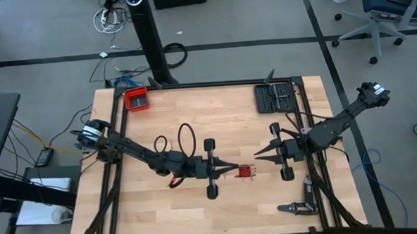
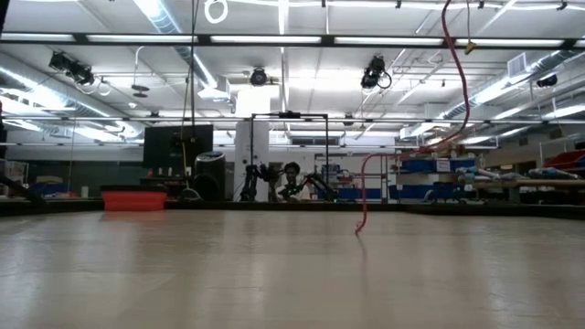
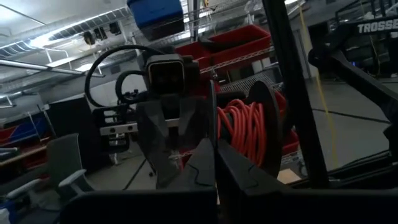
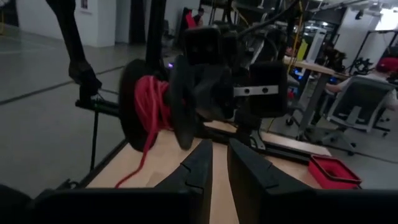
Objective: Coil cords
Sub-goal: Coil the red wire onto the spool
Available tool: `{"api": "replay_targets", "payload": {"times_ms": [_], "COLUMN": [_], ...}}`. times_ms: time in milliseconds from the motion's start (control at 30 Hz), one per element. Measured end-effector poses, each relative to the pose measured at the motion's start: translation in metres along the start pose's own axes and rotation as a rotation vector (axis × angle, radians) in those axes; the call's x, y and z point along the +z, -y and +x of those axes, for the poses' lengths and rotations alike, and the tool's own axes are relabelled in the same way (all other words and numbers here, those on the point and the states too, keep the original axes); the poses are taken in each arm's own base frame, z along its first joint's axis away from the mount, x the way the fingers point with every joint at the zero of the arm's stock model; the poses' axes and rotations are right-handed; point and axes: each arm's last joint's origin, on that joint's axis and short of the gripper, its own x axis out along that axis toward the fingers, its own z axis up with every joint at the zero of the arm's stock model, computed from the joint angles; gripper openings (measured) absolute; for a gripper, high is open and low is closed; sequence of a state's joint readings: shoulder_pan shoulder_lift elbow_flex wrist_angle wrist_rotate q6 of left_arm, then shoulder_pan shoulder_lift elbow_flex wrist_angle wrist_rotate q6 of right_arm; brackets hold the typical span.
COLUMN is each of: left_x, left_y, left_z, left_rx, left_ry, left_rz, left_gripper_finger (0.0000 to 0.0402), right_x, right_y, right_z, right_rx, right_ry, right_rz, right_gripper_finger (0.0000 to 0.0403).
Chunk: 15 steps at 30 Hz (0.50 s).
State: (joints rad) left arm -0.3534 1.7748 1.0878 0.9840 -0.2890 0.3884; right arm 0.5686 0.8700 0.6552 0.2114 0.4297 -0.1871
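The cord is thin and red, wound on a small spool [image 1: 247,172] with two black flanges. The spool also shows in the left wrist view [image 3: 245,130] and the right wrist view [image 4: 149,109]. It hangs in the air over the table's middle. My left gripper [image 1: 233,170] reaches in from the left and is shut at the spool. My right gripper [image 1: 258,157] points level at the spool from the right, a little short of it. Its fingers [image 4: 199,165] stand slightly apart with only table showing between them. A loose length of cord [image 2: 462,91] hangs from above, and its end [image 2: 358,228] touches the table. My left gripper [image 3: 214,158] comes level from the table's left. Its shut fingertips meet the rim of the spool's nearer flange [image 3: 214,121], whose thin edge rises from between them. The spool is lifted clear of the table. The free cord hangs slack below it down to the wood.
A thicker black cable loop [image 1: 187,139] lies behind the left arm. A red tray [image 1: 136,99] sits at the far left corner and a black tool case [image 1: 275,97] at the far right. A dark pincer-like tool [image 1: 297,208] lies near the front right edge.
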Motion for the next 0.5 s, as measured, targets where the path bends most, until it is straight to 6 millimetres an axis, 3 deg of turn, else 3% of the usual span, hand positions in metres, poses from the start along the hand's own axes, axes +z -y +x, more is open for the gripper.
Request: {"api": "replay_targets", "payload": {"times_ms": [500], "left_x": [-0.0027], "left_y": [-0.0022], "left_z": [-0.0002], "left_rx": [0.092], "left_ry": [-0.054], "left_rz": [-0.02], "left_gripper_finger": [0.0], "right_x": [0.0086], "right_y": [-0.0025], "right_z": [0.0052], "right_rx": [0.037], "right_ry": [0.112], "right_rz": [0.045], "right_gripper_finger": [0.0048]}}
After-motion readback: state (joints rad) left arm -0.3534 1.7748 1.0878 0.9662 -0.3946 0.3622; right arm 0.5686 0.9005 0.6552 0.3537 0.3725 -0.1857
